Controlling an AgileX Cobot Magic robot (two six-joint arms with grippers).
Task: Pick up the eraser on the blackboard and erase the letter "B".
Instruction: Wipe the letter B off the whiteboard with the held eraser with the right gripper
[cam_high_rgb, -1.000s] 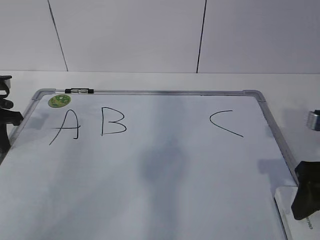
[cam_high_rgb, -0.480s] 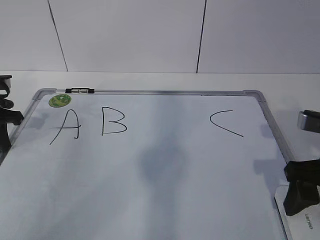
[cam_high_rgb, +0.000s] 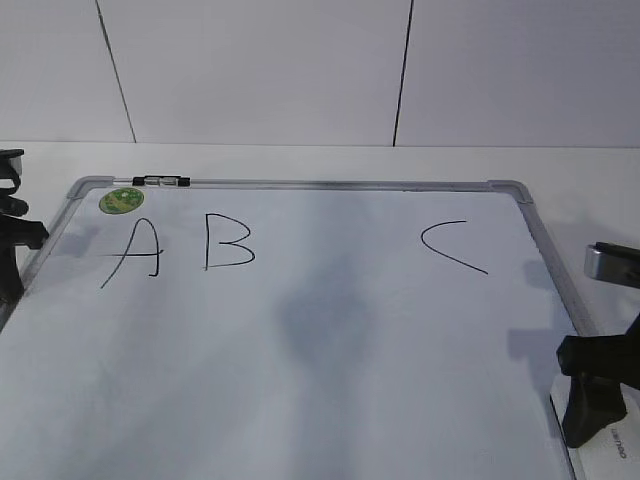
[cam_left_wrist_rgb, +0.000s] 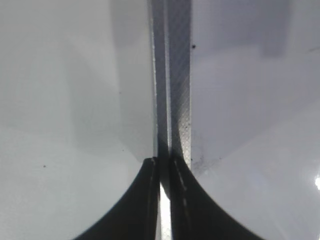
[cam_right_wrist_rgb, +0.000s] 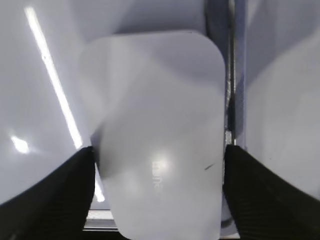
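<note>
Item: eraser (cam_right_wrist_rgb: 160, 140). A white, rounded-rectangular plastic block is being shown lying flat at the near right corner of the blackboard (cam_high_rgb: 300, 400), just beside the silver frame. It is being judged light and rigid; the smooth, glossy shell is likely to be slippery, so the two long flat sides are being recommended as the holding surfaces, taken low and squarely so that the block is not squeezed out upward. Nothing fragile is being indicated.

Item: right claw (cam_right_wrist_rgb: 160, 165). It is being held wide open, one finger on each long side of the eraser, with the block lying between them; whether the fingers are touching the plastic cannot be told, and nothing is being gripped. In the exterior view a good part of the eraser (cam_high_rgb: 605, 430) is being shown beneath the claw.

Item: left claw (cam_left_wrist_rgb: 164, 172). It is being held almost closed, only a thin slit between the fingers, empty, above the left frame rail.

Item: letter "B" (cam_high_rgb: 228, 243). It is being shown intact at the far left of the board, well apart from the eraser, between the "A" (cam_high_rgb: 135, 252) and the "C" (cam_high_rgb: 450, 245).
</note>
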